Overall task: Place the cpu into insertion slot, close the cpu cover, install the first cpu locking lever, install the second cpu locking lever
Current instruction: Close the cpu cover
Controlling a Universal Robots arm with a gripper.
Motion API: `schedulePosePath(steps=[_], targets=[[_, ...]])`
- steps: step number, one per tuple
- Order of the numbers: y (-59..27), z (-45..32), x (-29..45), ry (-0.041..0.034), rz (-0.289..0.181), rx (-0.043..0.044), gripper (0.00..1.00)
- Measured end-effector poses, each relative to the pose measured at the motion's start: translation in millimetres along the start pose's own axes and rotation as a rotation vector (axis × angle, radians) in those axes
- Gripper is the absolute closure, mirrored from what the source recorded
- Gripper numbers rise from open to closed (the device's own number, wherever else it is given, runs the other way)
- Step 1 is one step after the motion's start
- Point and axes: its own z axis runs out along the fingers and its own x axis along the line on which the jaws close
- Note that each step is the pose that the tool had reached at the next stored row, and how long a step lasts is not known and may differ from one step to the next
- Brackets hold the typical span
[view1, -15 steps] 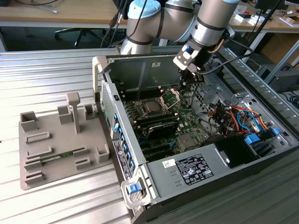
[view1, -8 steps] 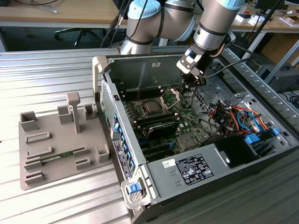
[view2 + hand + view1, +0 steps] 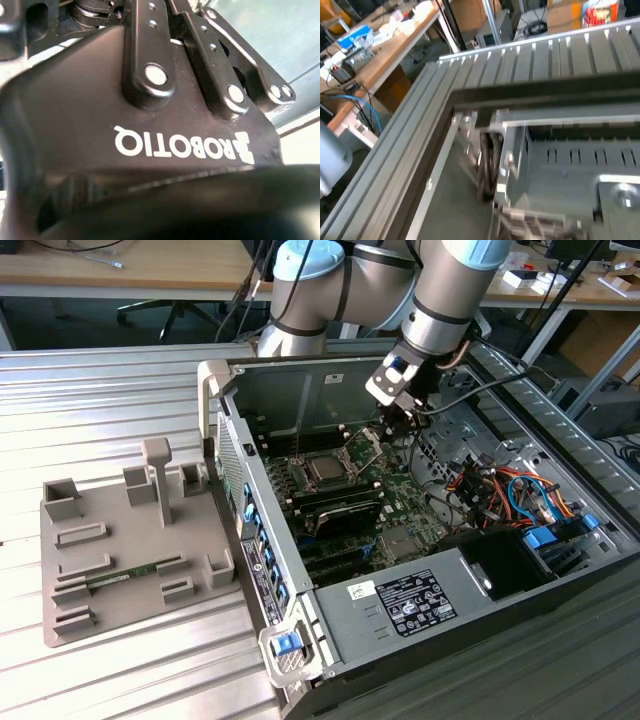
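With the cpu (image 3: pixel 325 471) seated, the gripper (image 3: pixel 397 430) hangs just beside the raised cover (image 3: pixel 366 445) towards the case's (image 3: pixel 290 395) far wall, seemingly placed for closing it; it is shut, but I cannot tell whether it grips anything.

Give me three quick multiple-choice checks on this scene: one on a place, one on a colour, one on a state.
1. Where is the cpu?
A. in the slot
B. on the grey tray
C. on the table outside the case

2. What colour is the latch tab at the case's near corner?
A. red
B. blue
C. yellow

3. How does the cover stand?
A. flat over the cpu
B. tilted up beside the slot
C. lying on the tray

Answers:
1. A: its silvery top shows seated in the slot on the board.
2. B: the tab is plainly blue.
3. B: it appears raised at the slot's edge, right by the gripper.
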Motion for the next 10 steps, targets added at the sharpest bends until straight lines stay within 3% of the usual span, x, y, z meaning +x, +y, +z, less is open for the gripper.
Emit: schedulePosePath(steps=[3, 7, 10], targets=[[-10.3, -0.1, -0.7, 0.0019, -0.001, -0.0006, 0.89], [-13.8, 0.5, -1.3, 0.0062, -0.053, 0.0, 0.89], [-19.2, 0.5, -1.7, 0.0109, -0.059, 0.0, 0.89]])
